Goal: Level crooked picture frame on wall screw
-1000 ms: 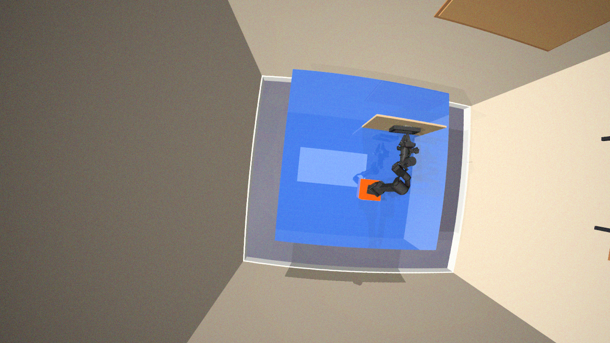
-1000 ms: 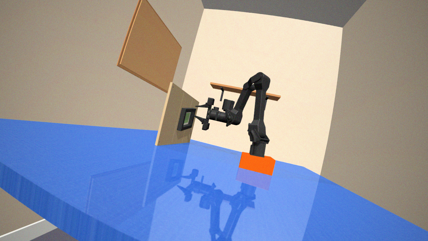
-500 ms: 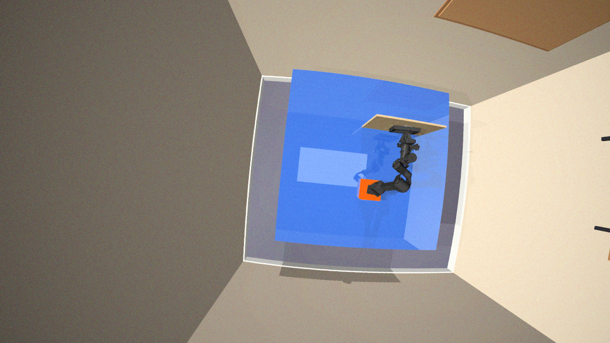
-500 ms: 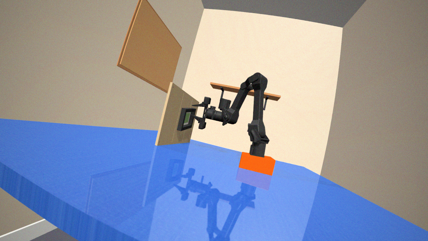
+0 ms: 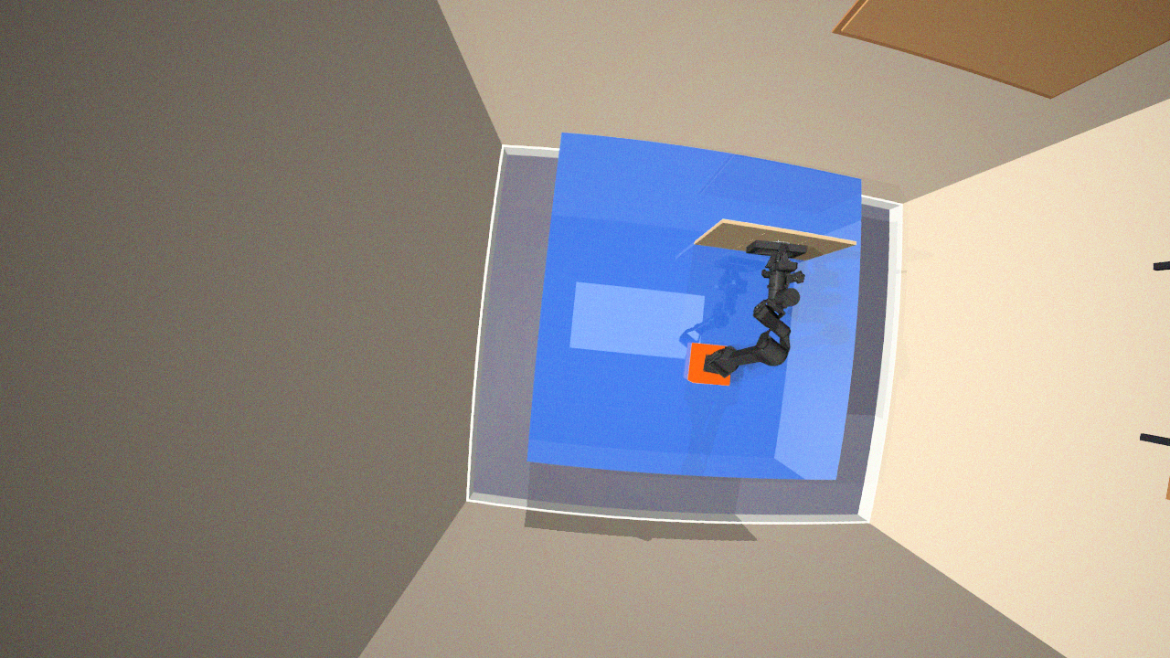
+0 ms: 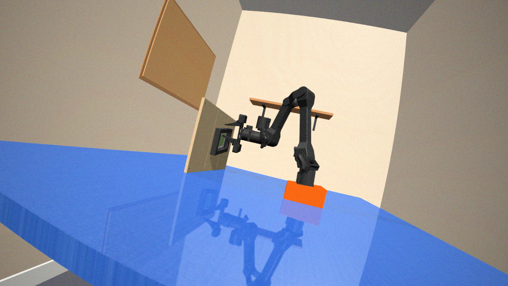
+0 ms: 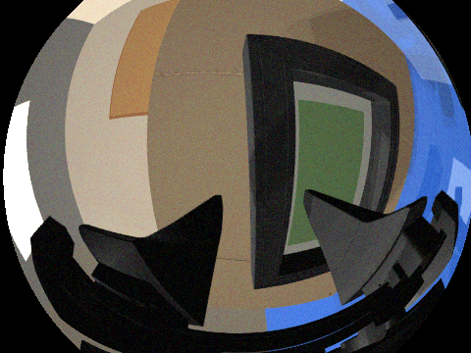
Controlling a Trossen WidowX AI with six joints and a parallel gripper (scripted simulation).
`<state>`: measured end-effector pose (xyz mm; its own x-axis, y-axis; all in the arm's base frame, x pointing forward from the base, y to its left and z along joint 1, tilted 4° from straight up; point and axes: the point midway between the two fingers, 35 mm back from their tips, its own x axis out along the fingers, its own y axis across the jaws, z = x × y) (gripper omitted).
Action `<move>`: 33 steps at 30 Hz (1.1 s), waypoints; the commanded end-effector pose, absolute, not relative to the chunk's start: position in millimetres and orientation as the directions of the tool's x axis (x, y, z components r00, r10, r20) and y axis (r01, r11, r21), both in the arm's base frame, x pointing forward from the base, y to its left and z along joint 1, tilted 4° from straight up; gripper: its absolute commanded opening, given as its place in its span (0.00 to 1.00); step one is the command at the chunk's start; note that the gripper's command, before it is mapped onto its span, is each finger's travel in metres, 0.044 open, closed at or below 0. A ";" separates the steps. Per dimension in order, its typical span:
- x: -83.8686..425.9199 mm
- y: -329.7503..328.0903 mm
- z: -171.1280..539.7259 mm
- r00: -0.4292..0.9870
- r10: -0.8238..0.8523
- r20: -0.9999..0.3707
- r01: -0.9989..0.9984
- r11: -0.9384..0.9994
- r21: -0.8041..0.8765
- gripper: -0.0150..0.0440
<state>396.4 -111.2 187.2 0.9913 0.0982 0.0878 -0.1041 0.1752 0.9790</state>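
Note:
The black picture frame with a green picture hangs on the upright tan board. In the wrist view its upper bar runs up and down the image, left of the green picture. My gripper is open and empty, close in front of that bar. One finger is above the bar, beside bare board; the other is in front of the picture, below the bar. I cannot tell whether a fingertip touches. The screw and notched strip are hidden, and I cannot judge the tilt surely.
The board stands on the blue table. The arm stands on an orange block. A brown panel is on the room wall. A wooden shelf is behind the arm.

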 end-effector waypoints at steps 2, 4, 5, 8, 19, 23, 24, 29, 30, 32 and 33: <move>397.0 -111.8 186.5 0.992 0.094 0.085 -0.101 0.178 0.979 0.69; 397.0 -111.8 186.5 0.992 0.094 0.085 -0.101 0.178 0.979 0.69; 397.0 -111.8 186.5 0.992 0.094 0.085 -0.101 0.178 0.979 0.69; 397.0 -111.8 186.5 0.992 0.094 0.085 -0.101 0.178 0.979 0.69; 397.0 -111.8 186.5 0.992 0.094 0.085 -0.101 0.178 0.979 0.69; 397.2 -112.2 186.1 0.992 0.094 0.085 -0.101 0.178 0.979 0.69; 397.2 -112.2 186.1 0.992 0.094 0.085 -0.101 0.178 0.979 0.69; 397.2 -112.2 186.1 0.992 0.094 0.085 -0.101 0.178 0.979 0.47; 397.2 -112.2 186.1 0.992 0.094 0.085 -0.101 0.178 0.979 0.43; 397.2 -112.2 186.1 0.992 0.094 0.085 -0.101 0.178 0.979 0.41; 397.2 -112.2 186.1 0.992 0.094 0.085 -0.101 0.178 0.979 0.39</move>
<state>397.0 -111.5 186.4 0.9915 0.0978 0.0860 -0.1021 0.1743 0.9794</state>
